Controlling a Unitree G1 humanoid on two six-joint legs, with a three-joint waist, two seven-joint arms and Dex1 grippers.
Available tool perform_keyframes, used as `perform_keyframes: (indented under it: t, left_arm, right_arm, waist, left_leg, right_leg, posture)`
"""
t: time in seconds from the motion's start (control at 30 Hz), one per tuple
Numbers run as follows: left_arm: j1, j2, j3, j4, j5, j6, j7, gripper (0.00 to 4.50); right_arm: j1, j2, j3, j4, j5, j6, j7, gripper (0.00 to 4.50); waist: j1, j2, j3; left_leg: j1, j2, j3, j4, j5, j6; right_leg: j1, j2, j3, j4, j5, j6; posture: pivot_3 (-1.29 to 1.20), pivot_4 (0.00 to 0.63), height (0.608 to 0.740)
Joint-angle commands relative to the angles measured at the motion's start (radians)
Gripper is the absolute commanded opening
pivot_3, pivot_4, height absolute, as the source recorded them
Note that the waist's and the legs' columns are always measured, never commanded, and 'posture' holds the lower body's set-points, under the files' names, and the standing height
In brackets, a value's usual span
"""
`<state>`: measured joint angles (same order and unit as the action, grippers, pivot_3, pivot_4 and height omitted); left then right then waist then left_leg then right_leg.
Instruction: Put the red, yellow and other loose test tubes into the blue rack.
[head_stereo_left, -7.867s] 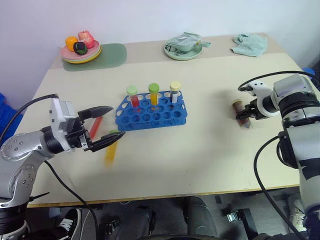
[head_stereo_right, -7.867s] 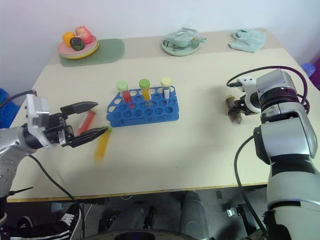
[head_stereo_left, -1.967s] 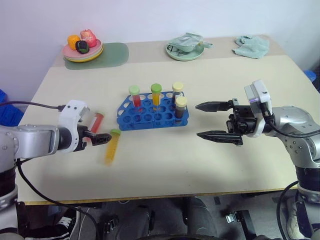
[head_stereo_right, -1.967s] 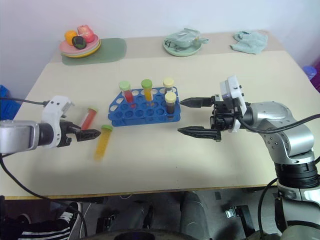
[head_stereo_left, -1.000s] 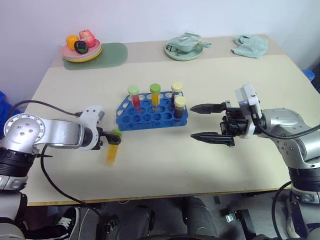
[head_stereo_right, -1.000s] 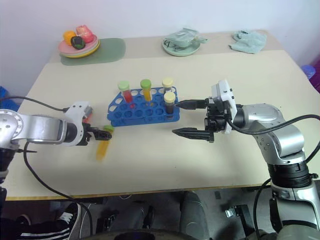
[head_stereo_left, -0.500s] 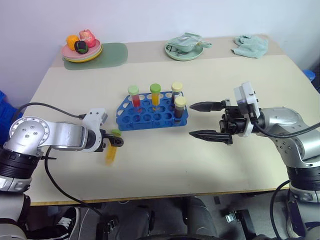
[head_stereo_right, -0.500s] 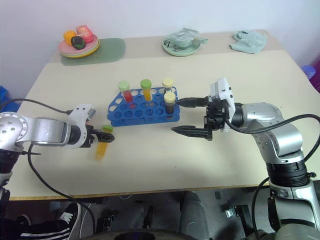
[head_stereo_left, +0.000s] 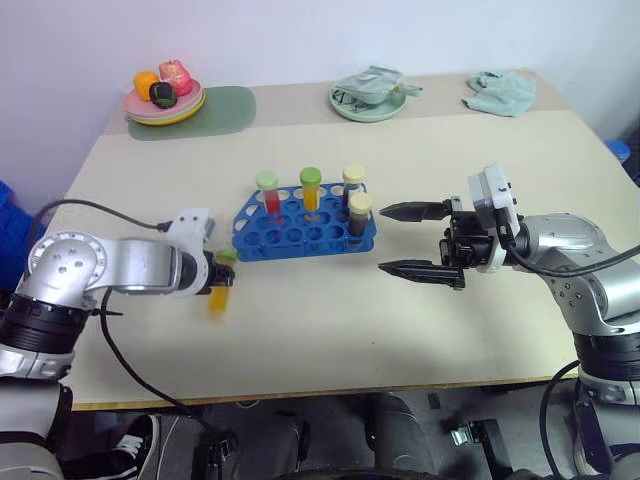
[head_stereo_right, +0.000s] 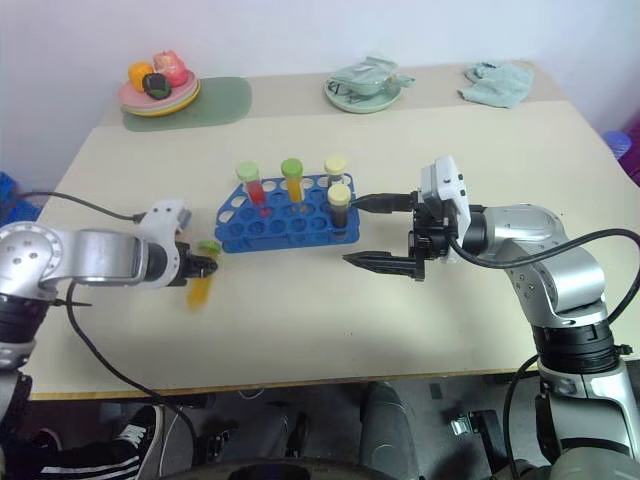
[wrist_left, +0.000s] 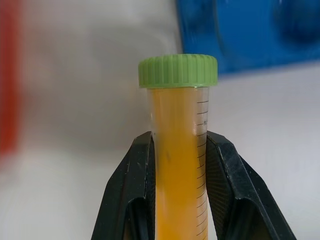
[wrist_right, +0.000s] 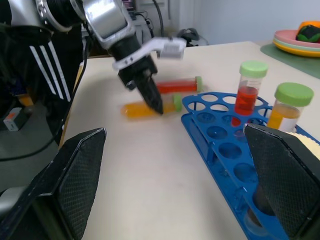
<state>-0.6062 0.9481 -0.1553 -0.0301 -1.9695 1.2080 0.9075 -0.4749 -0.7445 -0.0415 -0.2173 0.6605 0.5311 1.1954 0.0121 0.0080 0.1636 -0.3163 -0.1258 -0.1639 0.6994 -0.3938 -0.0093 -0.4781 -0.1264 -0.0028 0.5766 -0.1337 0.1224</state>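
The blue rack (head_stereo_left: 300, 236) stands mid-table with several capped tubes upright in its back rows. To its left a yellow tube (wrist_left: 177, 175) with a green cap lies low over the table, and my left gripper (head_stereo_left: 222, 283) is shut on it just below the cap. The red tube (wrist_right: 175, 86) lies on the table beside it, on the far side of my left hand. To the right of the rack my right gripper (head_stereo_left: 385, 240) hovers open, pointing at the rack, with nothing between its fingers.
A pink plate of toy food (head_stereo_left: 163, 100) rests on a green mat (head_stereo_left: 220, 108) at the back left. A pale green plate (head_stereo_left: 368, 97) and a teal cloth (head_stereo_left: 500, 90) lie along the back edge.
My left gripper's fingers have closed around the yellow tube under its cap. The right arm has stayed where it was.
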Motion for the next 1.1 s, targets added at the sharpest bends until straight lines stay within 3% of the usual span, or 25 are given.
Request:
perform_keyframes:
  t: [0.03,0.07,0.23,0.37,0.5,0.6,0.87,1.1]
  left_arm:
    - [0.022,0.057,0.077,-0.127,0.026,-0.058,-0.003,0.76]
    - [0.039,0.066,0.091,-0.156,0.027,-0.08,0.006,0.76]
    - [0.2,0.044,0.252,-0.363,0.315,-0.225,-0.135,0.76]
    - [0.308,-0.004,0.318,-0.474,0.62,-0.392,-0.418,0.76]
    - [0.346,-0.021,0.265,-0.486,0.969,-0.633,-0.785,0.76]
    - [0.355,-0.097,0.236,-0.441,1.108,-0.829,-1.053,0.76]
    - [0.244,-0.31,0.137,-0.201,1.377,-1.131,-1.43,0.76]
    - [0.176,-0.481,0.087,-0.057,1.49,-1.226,-1.539,0.76]
  right_arm:
    - [-0.005,0.0,-0.015,-0.009,-0.002,-0.022,0.002,4.5]
    - [-0.005,0.0,-0.017,-0.007,-0.004,-0.025,0.003,4.5]
    - [-0.009,0.001,-0.027,0.013,-0.016,-0.039,-0.003,4.5]
    - [-0.013,0.001,-0.037,0.031,-0.026,-0.054,-0.007,4.5]
    - [-0.014,0.004,-0.044,0.045,-0.033,-0.067,-0.025,4.5]
    - [-0.018,0.015,-0.048,0.04,-0.029,-0.068,-0.047,4.5]
    - [-0.004,0.001,-0.074,0.027,-0.037,-0.068,-0.082,4.5]
    - [0.085,-0.075,-0.157,-0.023,0.001,-0.033,-0.061,4.5]
  waist:
    - [-0.002,0.0,0.0]
    - [-0.001,0.0,0.0]
    - [0.001,0.0,0.0]
    - [0.005,0.0,0.0]
    - [0.005,-0.001,0.0]
    - [0.002,0.0,0.0]
    - [0.003,0.0,0.0]
    - [0.0,-0.001,-0.001]
  left_leg:
    - [0.0,0.0,0.0,0.0,0.0,0.0]
    - [-0.001,0.0,0.0,0.0,0.0,0.0]
    - [0.0,0.0,0.001,0.0,0.0,0.0]
    - [0.0,0.001,0.003,0.0,0.0,0.0]
    - [-0.001,0.001,0.007,0.0,0.0,0.0]
    - [-0.001,0.003,0.008,-0.001,0.0,0.0]
    - [-0.002,0.004,0.01,0.0,0.0,0.001]
    - [-0.003,0.004,0.01,0.0,-0.001,0.002]
  right_leg:
    - [0.0,0.0,0.0,0.0,0.0,0.0]
    - [-0.001,0.0,0.0,0.0,0.0,0.0]
    - [0.0,0.0,0.001,0.0,0.0,0.0]
    - [0.0,0.001,0.001,-0.001,0.0,0.0]
    - [0.001,0.001,0.0,-0.006,0.001,-0.002]
    - [0.001,0.002,0.0,-0.01,0.002,-0.003]
    - [0.002,0.004,0.0,-0.015,0.006,-0.003]
    - [0.003,0.004,0.0,-0.016,0.007,-0.002]
  posture:
    - [0.0,0.15,0.74]
    - [0.0,0.15,0.74]
    - [0.0,0.15,0.74]
    - [0.0,0.15,0.74]
    - [0.0,0.15,0.74]
    - [0.0,0.15,0.74]
    - [0.0,0.15,0.74]
    - [0.0,0.15,0.74]
